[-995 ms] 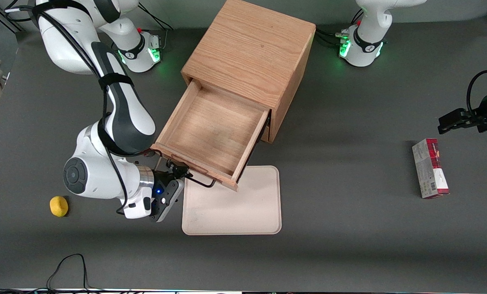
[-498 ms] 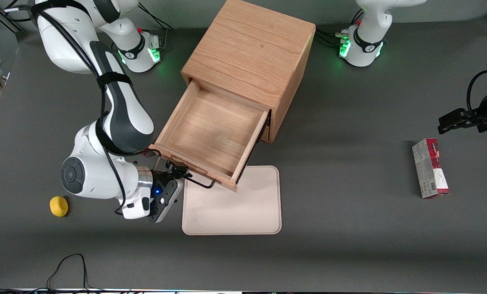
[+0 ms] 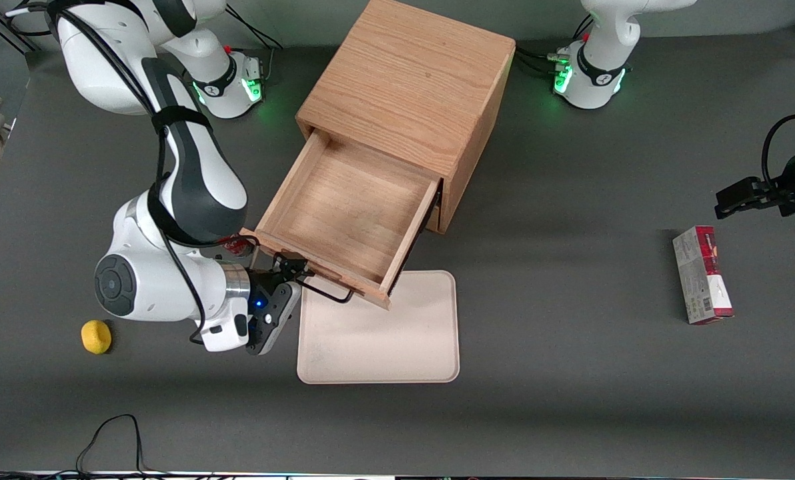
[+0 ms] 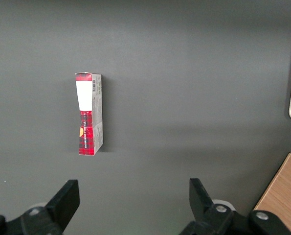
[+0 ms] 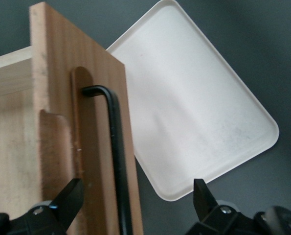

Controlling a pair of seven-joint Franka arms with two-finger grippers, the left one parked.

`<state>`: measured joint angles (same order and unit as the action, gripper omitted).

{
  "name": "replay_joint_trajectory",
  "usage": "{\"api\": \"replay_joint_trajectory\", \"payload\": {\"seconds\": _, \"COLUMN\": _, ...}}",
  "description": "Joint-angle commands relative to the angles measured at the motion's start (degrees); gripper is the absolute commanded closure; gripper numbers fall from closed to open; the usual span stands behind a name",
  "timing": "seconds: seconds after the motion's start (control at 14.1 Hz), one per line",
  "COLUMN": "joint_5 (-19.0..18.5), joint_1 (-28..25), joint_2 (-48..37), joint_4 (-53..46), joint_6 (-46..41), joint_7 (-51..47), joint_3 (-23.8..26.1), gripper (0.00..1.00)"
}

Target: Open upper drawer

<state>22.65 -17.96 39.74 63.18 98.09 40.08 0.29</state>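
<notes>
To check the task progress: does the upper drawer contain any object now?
No; the upper drawer shows only bare wood inside, the open gripper at its handle.

right arm: bent low, wrist pointing steeply down | hand: fingers spread wide apart

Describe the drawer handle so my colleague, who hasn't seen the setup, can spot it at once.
Start at the cube-shaped light-oak wooden cabinet in the middle of the dark grey table. Its pulled-out wooden upper drawer overhangs a cream rectangular tray. The long black wire handle runs along the drawer's front, the only thin black bar on pale wood, with the open claw straddling it.
</notes>
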Motion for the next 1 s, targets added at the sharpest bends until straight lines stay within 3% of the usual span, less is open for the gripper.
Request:
{"api": "replay_joint_trajectory", "payload": {"seconds": 0.0, "joint_5": -0.7, "joint_1": -0.1, "joint_2": -0.7, "joint_4": -2.9, "joint_6": -4.0, "joint_7": 0.4, "joint_3": -0.1, "gripper": 0.00}}
{"api": "replay_joint_trajectory", "payload": {"seconds": 0.28, "joint_5": -1.4, "joint_1": 0.4, "joint_2": -1.9, "joint_4": -5.2, "joint_6": -8.5, "joint_7": 0.4, "joint_3": -0.7, "gripper": 0.00}}
{"api": "replay_joint_trajectory", "payload": {"seconds": 0.57, "joint_5": -10.5, "joint_1": 0.6, "joint_2": -6.2, "joint_4": -5.0, "joint_6": -11.3, "joint_7": 0.3, "joint_3": -0.6, "gripper": 0.00}}
{"api": "replay_joint_trajectory", "payload": {"seconds": 0.78, "joint_5": -11.0, "joint_1": 2.8, "joint_2": -10.6, "joint_4": -1.7, "joint_6": -14.4, "joint_7": 0.5, "joint_3": -1.8, "gripper": 0.00}}
{"api": "replay_joint_trajectory", "payload": {"seconds": 0.92, "joint_5": -11.3, "joint_1": 2.5, "joint_2": -14.8, "joint_4": 3.6, "joint_6": -14.4, "joint_7": 0.4, "joint_3": -5.4, "gripper": 0.00}}
